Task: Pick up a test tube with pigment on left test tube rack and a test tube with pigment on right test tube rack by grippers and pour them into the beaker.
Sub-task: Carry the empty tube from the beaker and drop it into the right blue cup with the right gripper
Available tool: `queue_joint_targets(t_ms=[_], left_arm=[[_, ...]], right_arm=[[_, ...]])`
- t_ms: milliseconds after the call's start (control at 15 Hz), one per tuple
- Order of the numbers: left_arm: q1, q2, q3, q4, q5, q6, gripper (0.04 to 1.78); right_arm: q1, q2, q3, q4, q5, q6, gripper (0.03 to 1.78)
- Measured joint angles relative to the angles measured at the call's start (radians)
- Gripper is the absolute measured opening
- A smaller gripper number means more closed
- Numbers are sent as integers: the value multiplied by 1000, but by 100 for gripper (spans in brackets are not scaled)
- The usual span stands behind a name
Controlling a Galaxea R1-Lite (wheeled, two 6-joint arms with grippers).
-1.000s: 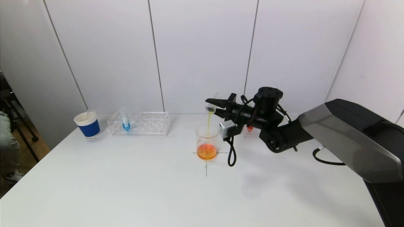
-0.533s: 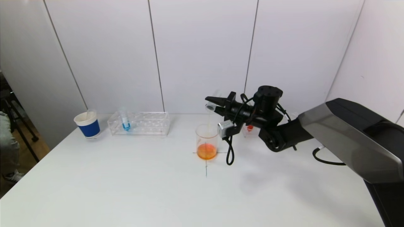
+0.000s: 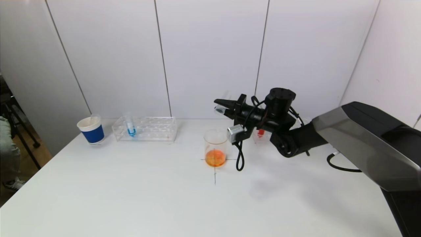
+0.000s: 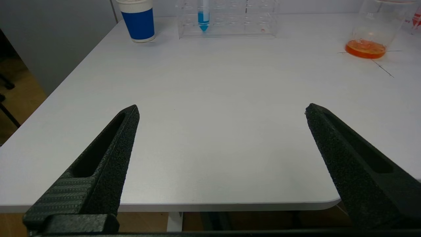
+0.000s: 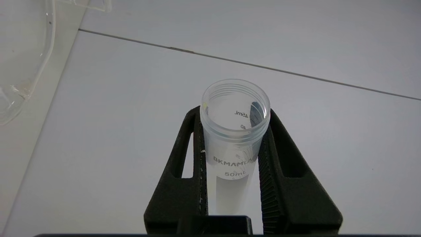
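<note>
Right gripper (image 3: 221, 106): clamped on emptied 50 mL test tube (image 5: 234, 131), tipped mouth-out above beaker (image 3: 215, 147) to drain.
Beaker: orange liquid inside.
Blue-pigment tube (image 3: 129, 125): racked, well left of beaker.
Left gripper (image 4: 222, 110): spread, idle.

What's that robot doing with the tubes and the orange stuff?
The right gripper holds a clear test tube tipped over the beaker. The tube looks empty, and orange liquid sits in the beaker's bottom. The left gripper waits open at the table's near edge. A tube with blue pigment stands in the left rack.
</note>
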Motion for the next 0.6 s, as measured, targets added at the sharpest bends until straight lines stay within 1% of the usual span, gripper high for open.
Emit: queue_joint_targets(t_ms=[267,400,467,600], left_arm=[[0,0,0,0,0,0,176],[0,0,0,0,0,0,176],[0,0,0,0,0,0,176],[0,0,0,0,1,0,176]], right_arm=[[1,-1,4,0,-7,1,50],[1,0,8,1,-10,13,50],[2,-1,10,3,-10,23,50],[7,-9,21,5,-11,86,50]])
